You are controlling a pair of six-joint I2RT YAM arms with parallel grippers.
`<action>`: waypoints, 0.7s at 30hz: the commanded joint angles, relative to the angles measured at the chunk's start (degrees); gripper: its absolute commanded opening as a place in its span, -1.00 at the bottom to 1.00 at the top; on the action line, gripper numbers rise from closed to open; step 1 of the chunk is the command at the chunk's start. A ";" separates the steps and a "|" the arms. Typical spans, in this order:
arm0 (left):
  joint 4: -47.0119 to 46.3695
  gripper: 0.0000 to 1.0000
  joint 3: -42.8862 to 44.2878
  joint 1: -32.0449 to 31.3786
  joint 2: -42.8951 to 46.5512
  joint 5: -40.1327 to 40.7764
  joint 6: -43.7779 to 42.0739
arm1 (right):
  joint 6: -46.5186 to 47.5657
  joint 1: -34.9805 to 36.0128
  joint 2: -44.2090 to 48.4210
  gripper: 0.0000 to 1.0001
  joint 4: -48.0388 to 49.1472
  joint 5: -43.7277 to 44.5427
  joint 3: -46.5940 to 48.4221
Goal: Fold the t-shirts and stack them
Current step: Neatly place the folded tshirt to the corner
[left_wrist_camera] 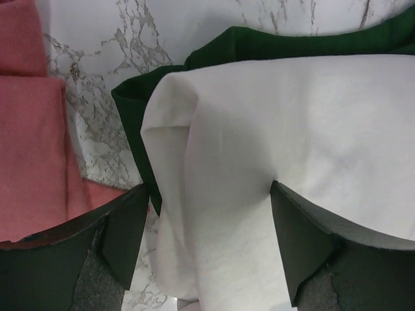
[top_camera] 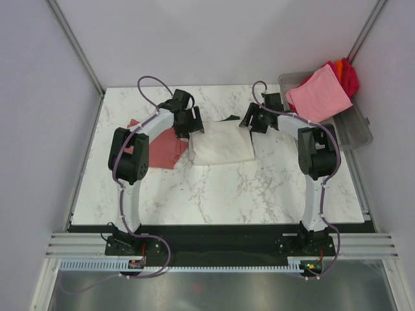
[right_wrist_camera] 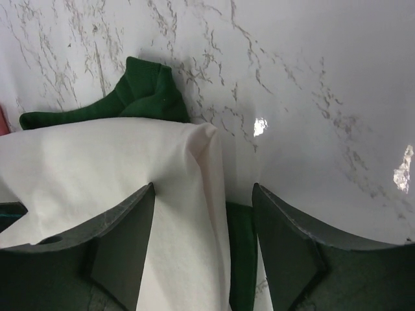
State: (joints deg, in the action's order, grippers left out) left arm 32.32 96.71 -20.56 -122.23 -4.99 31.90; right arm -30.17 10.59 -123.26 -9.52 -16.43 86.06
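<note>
A folded cream-white t-shirt [top_camera: 220,144] lies on the marble table on top of a dark green t-shirt [top_camera: 228,118] whose edges stick out at the back. A brick-red t-shirt [top_camera: 162,148] lies flat to its left. My left gripper [top_camera: 194,126] is open over the white shirt's left edge [left_wrist_camera: 214,194], fingers straddling it. My right gripper [top_camera: 249,123] is open over the white shirt's right edge [right_wrist_camera: 194,214], with green cloth [right_wrist_camera: 241,253] between its fingers too. Neither holds anything.
A clear plastic bin [top_camera: 353,126] at the back right holds pink [top_camera: 321,94] and red cloth [top_camera: 347,74]. Grey walls enclose the table on three sides. The marble table [top_camera: 214,194] ends at a black strip on the near side.
</note>
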 commanded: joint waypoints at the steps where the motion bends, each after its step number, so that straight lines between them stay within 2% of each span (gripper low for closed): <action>1: -2.43 0.62 2.43 0.52 -2.39 -2.65 0.18 | 2.14 1.01 -3.38 0.36 -5.24 3.15 3.32; 3: -2.52 0.61 2.26 0.52 -2.74 -1.95 -0.17 | 2.31 1.27 -4.00 0.27 -5.95 3.59 4.11; 13: -2.43 0.68 1.82 1.13 -3.18 1.30 -0.52 | 2.66 3.65 -6.55 0.21 -8.68 7.37 8.59; 14: -2.61 0.65 2.25 1.48 -3.79 0.08 -0.44 | 2.58 3.56 -6.81 0.17 -8.67 7.37 8.68; 17: -2.78 0.26 4.19 1.92 -5.91 -1.86 -1.22 | 2.14 3.91 -7.69 0.09 -8.59 7.20 9.47; 18: -2.87 0.19 4.89 1.92 -6.34 -1.95 -1.31 | 2.14 4.09 -8.22 0.08 -8.59 7.20 9.74; 20: -3.05 0.17 5.42 1.92 -7.22 -1.95 -1.49 | 1.96 4.44 -8.57 0.02 -8.59 7.46 10.70; 21: -3.31 0.07 5.77 1.84 -7.49 -1.86 -1.49 | 1.87 4.87 -9.01 -0.04 -8.76 7.81 11.05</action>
State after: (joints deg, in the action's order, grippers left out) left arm 30.98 100.07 -19.03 -127.87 -6.59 31.73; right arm -28.27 14.20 -128.99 -15.35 -10.35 95.96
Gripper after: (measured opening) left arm 0.566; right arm 0.494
